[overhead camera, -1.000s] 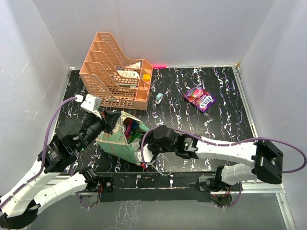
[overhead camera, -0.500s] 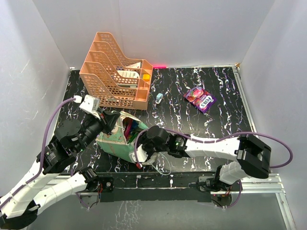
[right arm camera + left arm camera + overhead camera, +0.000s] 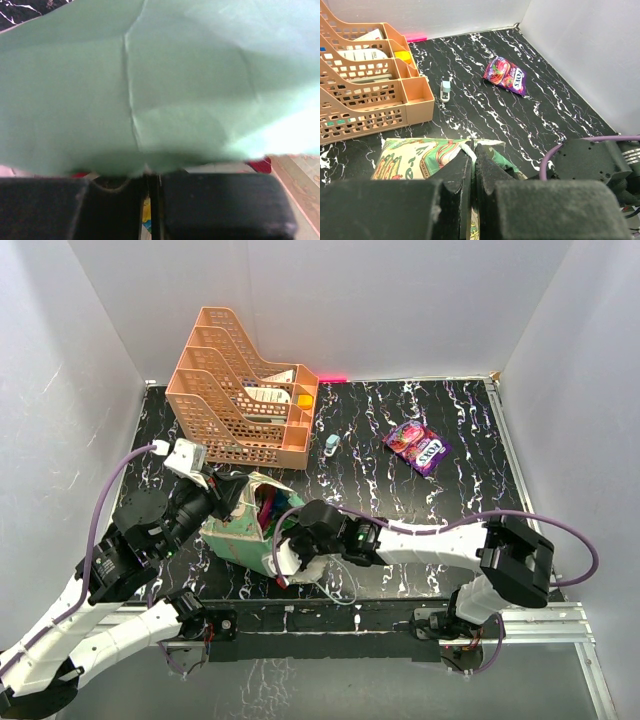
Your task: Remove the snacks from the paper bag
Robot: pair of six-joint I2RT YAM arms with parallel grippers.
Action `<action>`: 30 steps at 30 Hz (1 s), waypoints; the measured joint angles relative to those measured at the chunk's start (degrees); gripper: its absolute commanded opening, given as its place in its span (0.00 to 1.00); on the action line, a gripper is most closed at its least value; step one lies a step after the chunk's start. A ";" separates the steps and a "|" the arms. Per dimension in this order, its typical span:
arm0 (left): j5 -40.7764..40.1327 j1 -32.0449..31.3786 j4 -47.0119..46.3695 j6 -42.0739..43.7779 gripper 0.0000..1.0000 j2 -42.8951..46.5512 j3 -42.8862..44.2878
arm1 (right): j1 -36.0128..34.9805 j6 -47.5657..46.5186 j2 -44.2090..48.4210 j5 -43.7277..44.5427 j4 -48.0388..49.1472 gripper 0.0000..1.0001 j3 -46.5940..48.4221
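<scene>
The mint-green paper bag [image 3: 238, 538] lies tipped at the near left, its mouth facing right. Bright snacks [image 3: 272, 506] show inside the mouth. One more snack, purple and pink [image 3: 418, 445], lies on the table at the far right, also seen in the left wrist view [image 3: 506, 75]. My left gripper [image 3: 236, 490] is shut on the bag's upper rim [image 3: 465, 150]. My right gripper [image 3: 284, 562] is shut on the bag's near rim. In the right wrist view green paper [image 3: 175, 85] fills the frame and runs down between the closed fingers [image 3: 210, 205].
An orange lattice tray rack [image 3: 240, 390] stands at the back left. A small pale blue-white object [image 3: 331, 445] lies just right of it. A thin white string handle [image 3: 338, 592] loops on the table near the front edge under my right arm.
My right gripper slid left along the bag's near side and went from open to shut on its rim. The left gripper and the bag stayed put.
</scene>
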State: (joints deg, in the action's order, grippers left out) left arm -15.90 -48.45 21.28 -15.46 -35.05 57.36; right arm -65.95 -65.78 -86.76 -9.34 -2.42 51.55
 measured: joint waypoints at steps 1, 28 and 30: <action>-0.11 0.00 0.11 0.00 0.00 0.00 0.02 | 0.02 0.24 0.37 -0.02 -0.28 0.07 0.00; -5.88 0.00 2.69 -1.62 0.00 -0.07 1.81 | 0.09 59.69 37.57 17.44 -17.81 0.07 12.28; -6.05 0.00 2.99 -1.68 0.00 -0.26 2.10 | 0.13 63.21 39.67 22.84 -18.43 0.07 13.62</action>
State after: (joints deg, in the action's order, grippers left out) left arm -21.96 -48.45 24.27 -17.15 -35.31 59.46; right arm -65.82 -2.57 -47.09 13.50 -20.84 65.17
